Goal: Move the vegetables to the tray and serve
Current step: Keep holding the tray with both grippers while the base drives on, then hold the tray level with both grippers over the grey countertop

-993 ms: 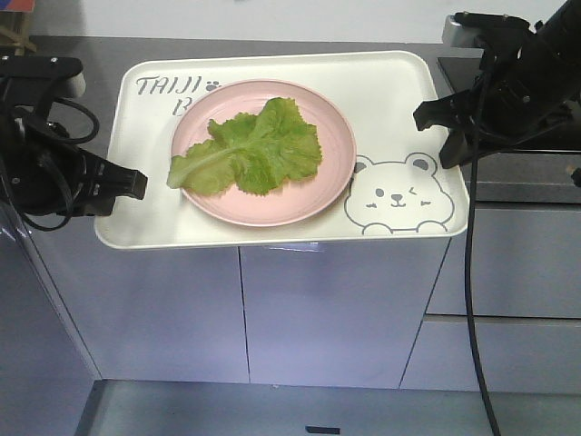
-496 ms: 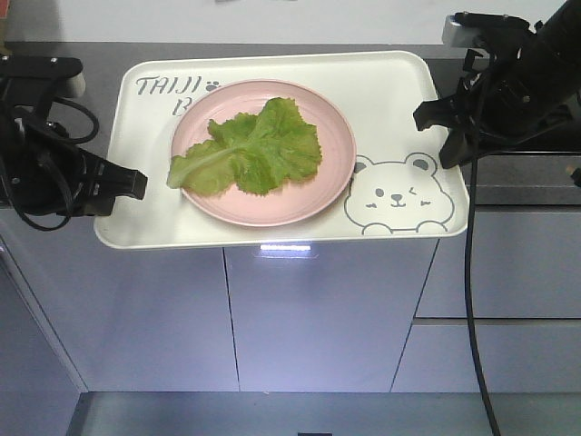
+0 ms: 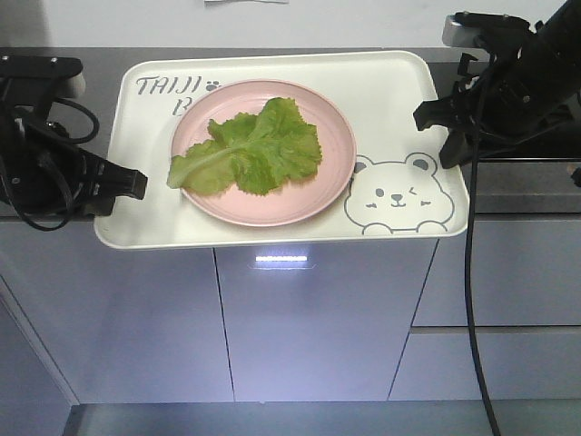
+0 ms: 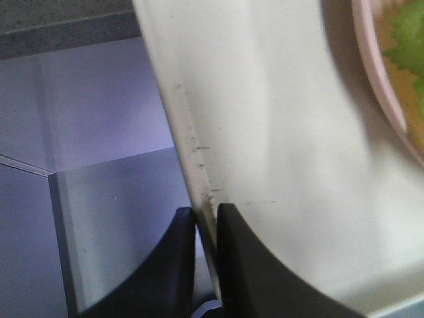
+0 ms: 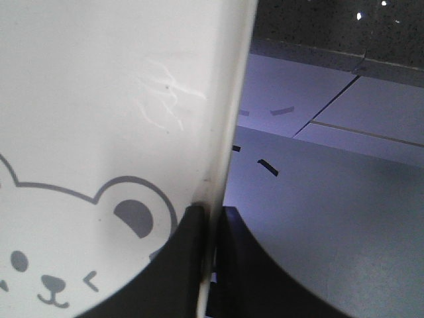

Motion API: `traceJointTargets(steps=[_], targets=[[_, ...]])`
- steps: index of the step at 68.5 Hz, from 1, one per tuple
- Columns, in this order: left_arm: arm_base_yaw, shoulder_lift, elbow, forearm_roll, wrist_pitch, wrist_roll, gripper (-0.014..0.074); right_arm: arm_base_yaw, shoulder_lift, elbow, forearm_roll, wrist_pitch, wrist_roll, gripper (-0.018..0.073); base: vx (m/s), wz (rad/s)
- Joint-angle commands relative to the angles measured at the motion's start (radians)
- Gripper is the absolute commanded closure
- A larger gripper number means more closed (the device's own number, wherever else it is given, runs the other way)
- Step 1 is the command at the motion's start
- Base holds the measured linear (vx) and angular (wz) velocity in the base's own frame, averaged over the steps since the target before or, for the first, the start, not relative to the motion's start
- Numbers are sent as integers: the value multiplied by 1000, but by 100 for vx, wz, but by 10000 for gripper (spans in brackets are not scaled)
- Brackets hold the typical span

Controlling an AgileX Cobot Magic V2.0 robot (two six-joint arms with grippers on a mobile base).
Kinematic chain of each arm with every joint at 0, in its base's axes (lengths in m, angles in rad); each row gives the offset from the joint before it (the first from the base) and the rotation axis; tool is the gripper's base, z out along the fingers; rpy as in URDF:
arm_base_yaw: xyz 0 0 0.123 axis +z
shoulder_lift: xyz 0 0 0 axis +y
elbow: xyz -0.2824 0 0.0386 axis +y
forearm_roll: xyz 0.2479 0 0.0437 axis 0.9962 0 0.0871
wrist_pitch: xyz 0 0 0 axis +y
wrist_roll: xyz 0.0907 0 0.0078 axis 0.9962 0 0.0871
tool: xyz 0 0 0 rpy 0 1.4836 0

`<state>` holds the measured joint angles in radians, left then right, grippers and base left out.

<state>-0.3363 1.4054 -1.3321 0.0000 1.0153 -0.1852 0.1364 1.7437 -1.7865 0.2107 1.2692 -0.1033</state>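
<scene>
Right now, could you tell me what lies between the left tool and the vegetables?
Bare tray, then the pink plate's rim; the front view shows it.

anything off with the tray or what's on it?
Minor only. The pale stem end of the crinkly green lettuce leaves pokes past the left rim of the round pink plate. The cream rectangular plastic tray shows dark scuffs on its edge by the left gripper and faint scratches by the right gripper. Nothing spilled.

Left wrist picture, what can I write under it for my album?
Left gripper pinching the rim of the cream tray, pink plate with lettuce peeking in.
</scene>
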Motion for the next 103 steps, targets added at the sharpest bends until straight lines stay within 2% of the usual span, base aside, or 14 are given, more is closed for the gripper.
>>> traceJointTargets(steps=[1,103], targets=[[-19,-36,-33,-50,-84,16,602,11,-54,-29,61,13,-25,565,6,1],[-19,-36,-33,-50,-84,16,602,11,-54,-29,61,13,-25,565,8,1]])
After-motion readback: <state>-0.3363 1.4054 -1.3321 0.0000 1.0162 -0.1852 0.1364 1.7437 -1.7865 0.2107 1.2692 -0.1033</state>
